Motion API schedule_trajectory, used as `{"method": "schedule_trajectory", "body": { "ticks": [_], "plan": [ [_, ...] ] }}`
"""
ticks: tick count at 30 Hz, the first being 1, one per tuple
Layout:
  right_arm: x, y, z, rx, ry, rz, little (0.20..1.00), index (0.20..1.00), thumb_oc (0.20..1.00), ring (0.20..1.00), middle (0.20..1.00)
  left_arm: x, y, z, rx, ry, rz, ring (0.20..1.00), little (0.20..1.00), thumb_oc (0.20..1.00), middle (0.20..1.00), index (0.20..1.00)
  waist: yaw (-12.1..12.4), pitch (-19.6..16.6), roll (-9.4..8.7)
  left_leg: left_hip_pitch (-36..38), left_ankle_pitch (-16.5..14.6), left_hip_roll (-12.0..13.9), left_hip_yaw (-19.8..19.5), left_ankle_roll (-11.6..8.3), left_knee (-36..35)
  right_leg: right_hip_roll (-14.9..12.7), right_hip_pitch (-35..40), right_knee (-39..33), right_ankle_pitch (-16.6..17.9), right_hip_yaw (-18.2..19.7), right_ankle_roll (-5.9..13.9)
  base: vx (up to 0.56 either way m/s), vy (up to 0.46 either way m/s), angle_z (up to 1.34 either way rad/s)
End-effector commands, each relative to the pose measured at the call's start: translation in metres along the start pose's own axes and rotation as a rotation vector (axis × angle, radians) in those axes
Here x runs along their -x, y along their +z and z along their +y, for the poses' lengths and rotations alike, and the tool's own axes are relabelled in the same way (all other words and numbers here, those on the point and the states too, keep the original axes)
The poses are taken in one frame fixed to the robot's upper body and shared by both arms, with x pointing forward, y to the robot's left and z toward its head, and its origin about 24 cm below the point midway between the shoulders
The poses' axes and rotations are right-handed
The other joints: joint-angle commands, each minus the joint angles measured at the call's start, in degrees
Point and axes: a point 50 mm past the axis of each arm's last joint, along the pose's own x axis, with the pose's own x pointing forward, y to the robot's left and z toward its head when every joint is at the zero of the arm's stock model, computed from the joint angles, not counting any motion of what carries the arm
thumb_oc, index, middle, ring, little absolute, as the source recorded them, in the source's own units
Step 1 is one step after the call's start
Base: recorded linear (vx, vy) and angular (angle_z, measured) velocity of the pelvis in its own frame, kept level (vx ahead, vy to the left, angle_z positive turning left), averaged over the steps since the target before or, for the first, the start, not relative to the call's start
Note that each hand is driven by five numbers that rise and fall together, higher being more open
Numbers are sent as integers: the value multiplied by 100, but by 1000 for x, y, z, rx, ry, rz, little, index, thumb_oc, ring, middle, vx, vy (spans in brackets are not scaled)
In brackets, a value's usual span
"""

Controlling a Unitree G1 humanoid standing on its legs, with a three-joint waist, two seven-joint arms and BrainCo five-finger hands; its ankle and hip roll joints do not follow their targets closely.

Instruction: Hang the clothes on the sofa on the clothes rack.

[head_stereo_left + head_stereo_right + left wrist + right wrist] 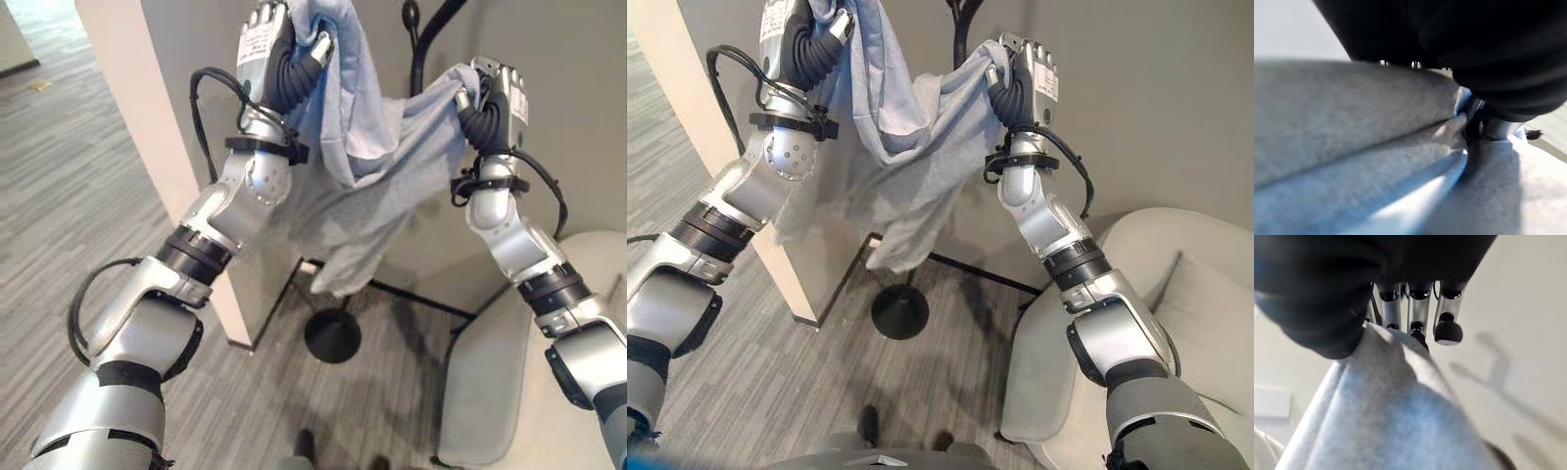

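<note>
Garment (377, 186) is hanging lengthwise, tail pointing at 6 o'clock, with left hand (284, 49) and right hand (487, 98) both pinching its top by the clothes rack (333, 328); striped grey floor (98, 186), sofa (1176, 294) at 4 o'clock.

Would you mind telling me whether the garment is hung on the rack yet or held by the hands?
Held: the garment sags between the left hand and right hand, beside the rack.
</note>
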Motion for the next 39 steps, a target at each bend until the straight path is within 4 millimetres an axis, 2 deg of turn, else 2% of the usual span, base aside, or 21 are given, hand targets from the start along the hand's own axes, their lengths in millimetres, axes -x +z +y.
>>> {"method": "schedule_trajectory", "body": {
  "ticks": [1,3,8,13,21,23,28,30,33,34,35,37,39],
  "plan": [
    [-26,2,-24,51,-88,-54,200,200,200,200,200,-18,5,12,-29,51,-50,200,200,200,200,200,323,-362,-27,-112,-356,249,187,-856,98,-249,345,38,97,-94,311,149,-77,76],
    [-28,5,-25,48,-87,-64,200,200,200,200,200,-18,5,13,-26,51,-46,200,200,200,200,200,313,-482,-22,-29,-428,256,139,-841,44,-221,422,-132,198,-78,343,135,-80,38],
    [-23,5,-19,37,-59,-60,200,200,200,200,200,-15,1,12,-28,51,-26,200,200,200,200,200,266,-627,-26,152,-503,297,115,-828,-16,-208,639,-298,200,-198,365,89,-51,5],
    [-22,5,-20,33,-57,-66,200,200,200,200,200,-14,2,11,-28,42,-34,200,200,200,200,200,182,-588,-61,37,-588,309,171,-856,254,-263,701,-312,207,-358,398,5,-4,10],
    [-17,5,-12,20,-32,-58,200,200,200,200,200,-11,1,9,-24,26,-30,200,200,200,200,200,135,-735,66,172,-683,255,275,-748,186,-400,808,-272,170,-386,448,23,71,7],
    [-19,8,-13,13,-40,-61,200,200,200,200,200,-13,2,11,-21,37,-35,200,200,200,200,200,130,-684,130,136,-728,216,258,-697,287,-483,703,-30,135,-375,484,-26,121,1],
    [-20,10,-12,3,-36,-59,200,200,200,200,200,-16,6,15,-19,48,-52,200,200,200,200,200,104,-463,217,116,-784,226,280,-588,458,-596,294,1108,-103,-268,380,-28,50,-8],
    [-23,12,-14,14,-42,-69,200,200,200,200,200,-17,8,13,-6,48,-55,200,200,200,200,200,110,-427,227,138,-803,288,194,-644,451,-664,227,1159,-147,-140,374,63,-129,0],
    [-32,17,-21,19,-80,-85,200,200,200,200,200,-21,16,12,14,59,-77,200,200,200,200,200,92,-361,315,132,-811,576,24,-793,428,-1002,-32,902,69,55,400,67,-234,19],
    [-32,17,-21,20,-81,-86,200,200,200,200,200,-22,16,12,14,61,-77,200,200,200,200,200,82,-367,332,116,-819,591,9,-802,431,-988,-37,898,68,39,397,109,-243,18],
    [-36,19,-26,31,-101,-101,200,200,200,200,200,-23,18,14,23,75,-91,200,200,200,200,200,71,-319,340,178,-875,693,-112,-914,394,-1230,-190,626,286,143,462,146,-274,13],
    [-40,20,-31,44,-125,-115,200,200,200,200,200,-24,21,14,35,90,-96,200,200,200,200,200,40,-283,244,335,-938,784,-275,-1045,244,-1261,-287,337,457,259,588,202,-365,37],
    [-41,16,-37,79,-133,-120,200,200,200,200,200,-24,25,15,35,86,-121,200,200,200,200,200,20,-296,183,336,-958,804,-351,-1101,216,-1252,-119,141,426,217,634,95,-215,58]
  ]
}}
